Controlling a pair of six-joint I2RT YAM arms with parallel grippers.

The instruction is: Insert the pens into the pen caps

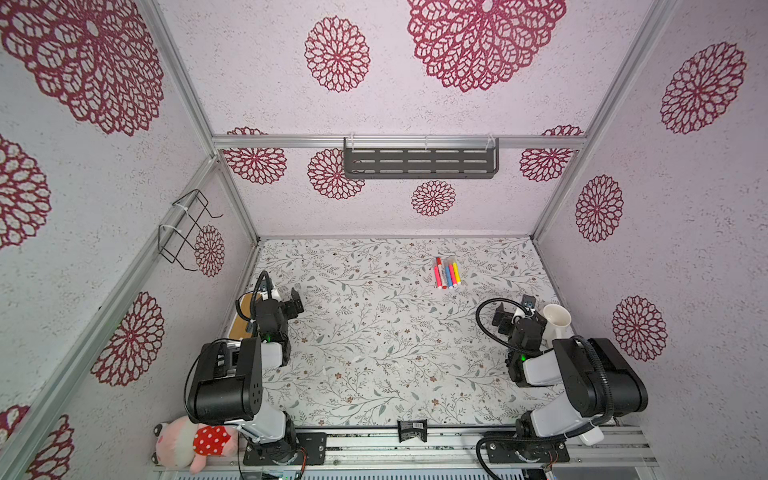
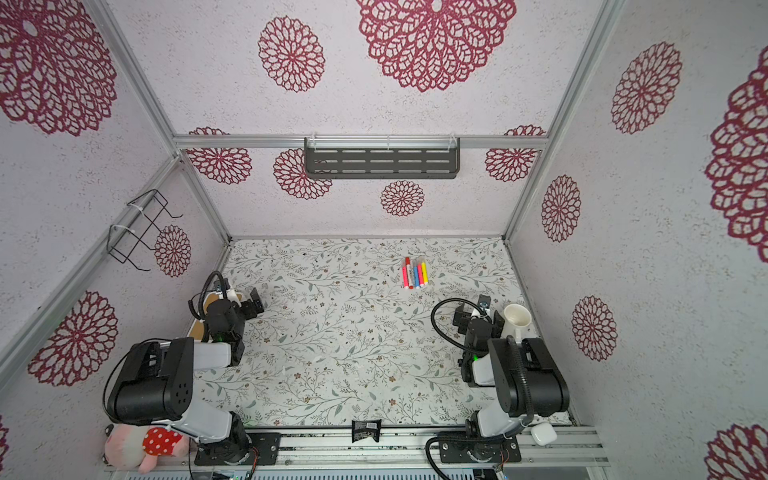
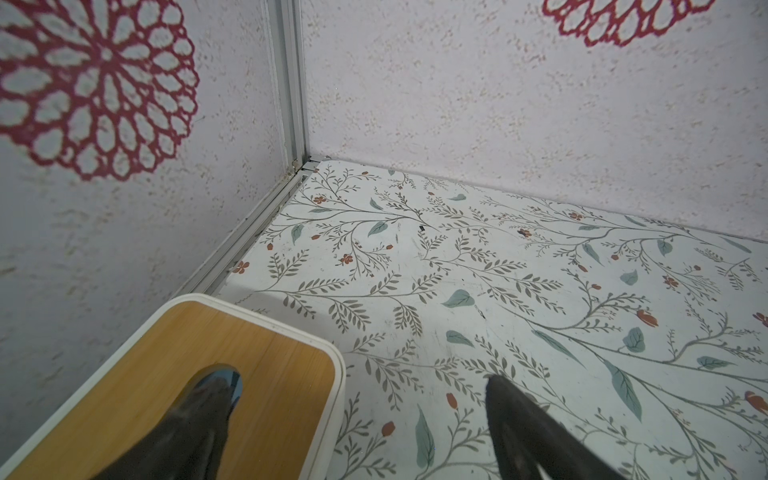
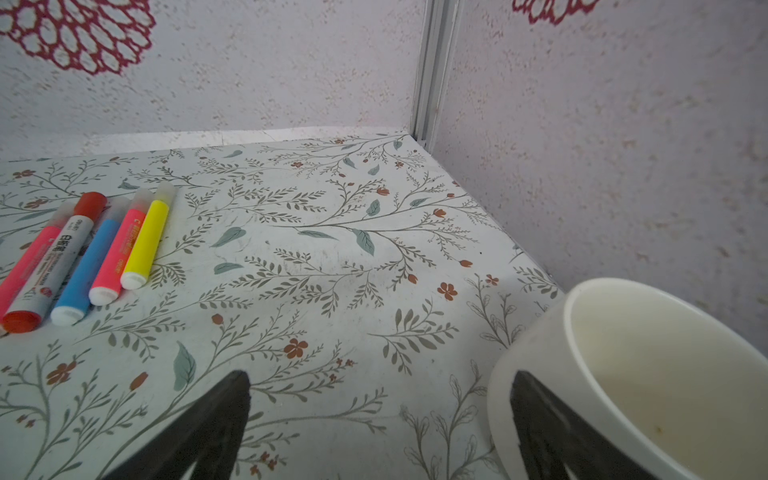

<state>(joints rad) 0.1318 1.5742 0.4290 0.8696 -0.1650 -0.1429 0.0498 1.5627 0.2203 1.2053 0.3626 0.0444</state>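
Five slim coloured marker pens (image 1: pixel 446 272) side by side near back of floral desk (image 1: pixel 374 353), ahead-left of right gripper (image 4: pixel 380 378): jaws wide, empty, white mug (image 4: pixel 532 353) just beside. Left gripper (image 3: pixel 357 382) wide, empty, far across by bamboo-lidded box (image 3: pixel 249 353) at left edge. Desk middle open.

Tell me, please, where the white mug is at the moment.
In both top views the white mug stands by the right edge of the table, close beside the right gripper.
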